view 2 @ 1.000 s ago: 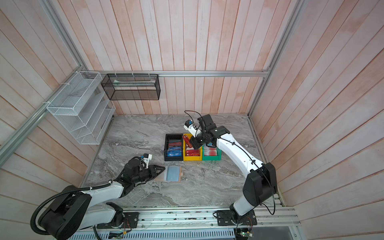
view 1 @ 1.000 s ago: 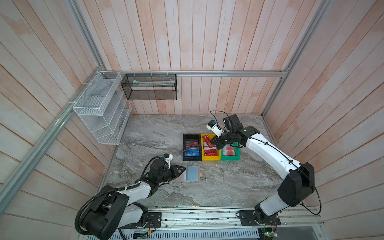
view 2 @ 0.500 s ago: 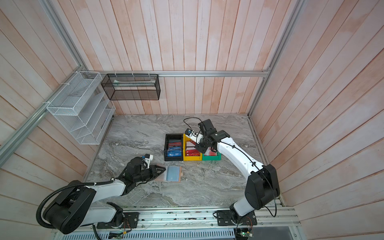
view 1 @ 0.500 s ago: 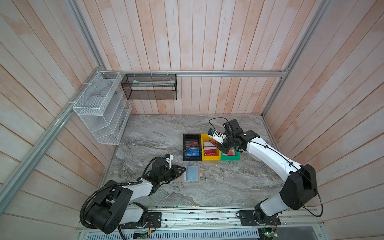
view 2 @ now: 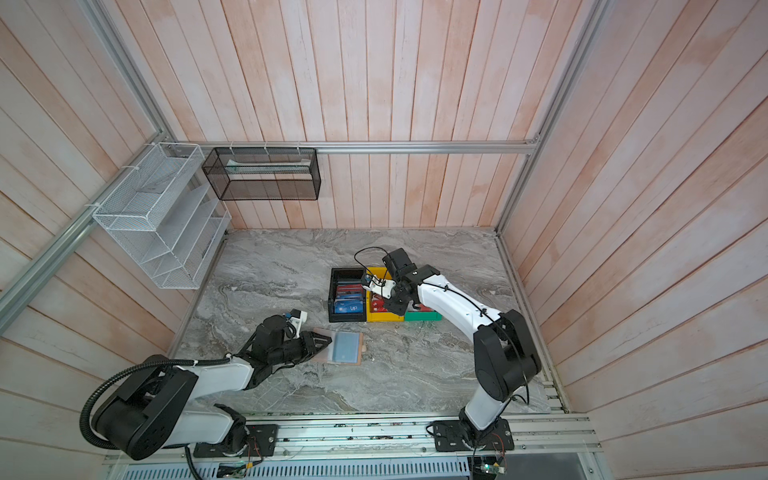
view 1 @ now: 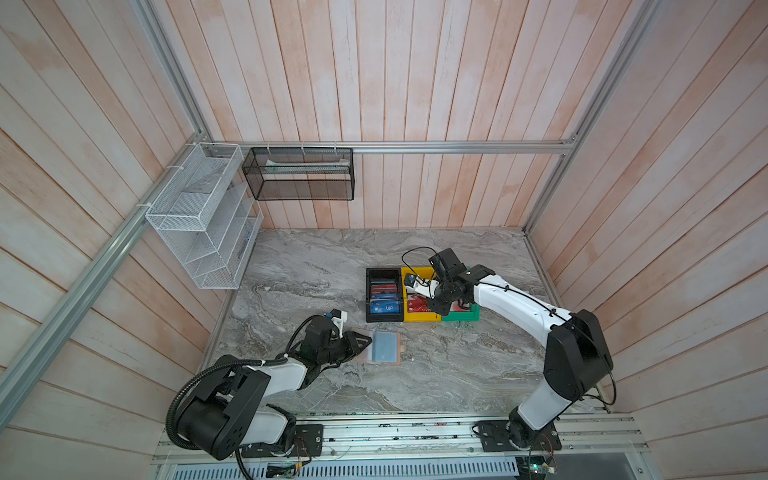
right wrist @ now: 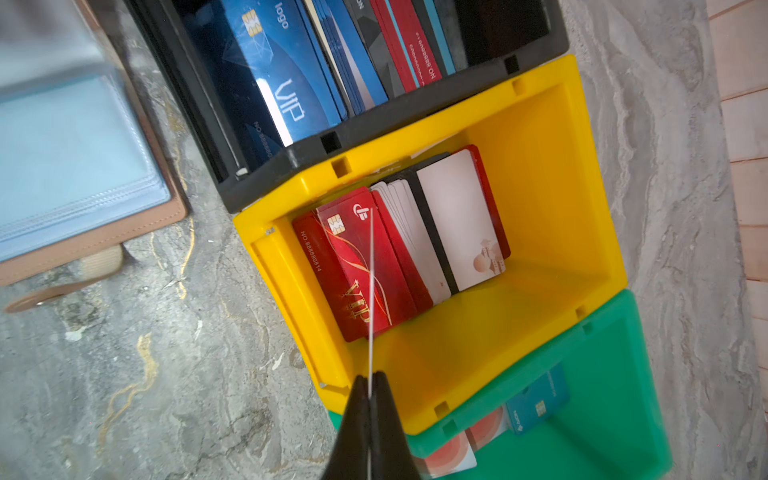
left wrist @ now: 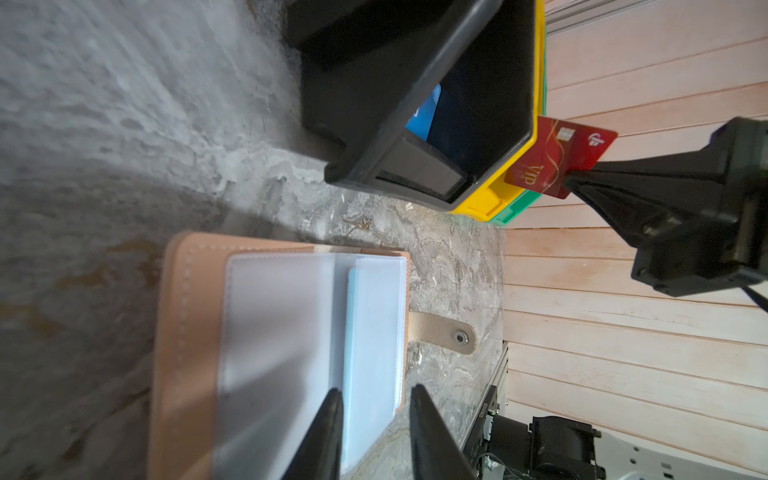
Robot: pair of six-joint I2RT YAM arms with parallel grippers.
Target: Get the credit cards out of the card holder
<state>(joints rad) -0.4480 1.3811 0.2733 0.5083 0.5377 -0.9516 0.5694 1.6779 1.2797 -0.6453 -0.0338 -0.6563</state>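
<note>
1. As the feeds stand, the right claw [right wrist: 369, 380] is pinched shut on a red card [left wrist: 557, 158] marked "VIP", gripped by one edge.
2. I see that card edge-on in the right wrist view. It hangs over the yellow bin [right wrist: 540, 145], above the red stack [right wrist: 353, 270] standing in it. I can't tell if its lower edge is below the rim.
3. The yellow bin also holds pale cards [right wrist: 457, 216] leaning behind the red ones.
4. Three bins sit side by side and touching on the tabletop [view 1: 291, 270]: black bin [right wrist: 415, 108], then yellow, then green bin [right wrist: 623, 374], left to right in both top views.
5. The black bin has blue cards [right wrist: 282, 83] at the near end, with a few red and dark ones behind them.
6. In the green bin I see a teal card [right wrist: 536, 403] and pale cards with a red circle [right wrist: 449, 453].
7. The card holder [left wrist: 187, 332] lies open and flat on the tabletop, on the robot's side of the black bin, near it but apart. Bluish sleeves [left wrist: 374, 324] face up, and the snap tab [left wrist: 444, 336] sticks out flat on the side away from the left arm.
8. The left claw [left wrist: 374, 390] is low over the holder, its jaws a narrow gap apart and its tips over the sleeve edge nearest the arm. I see nothing clamped between them. I can't tell if the tips touch the plastic.
9. The two arms are well apart: the left at the holder, the right at the bins.
</note>
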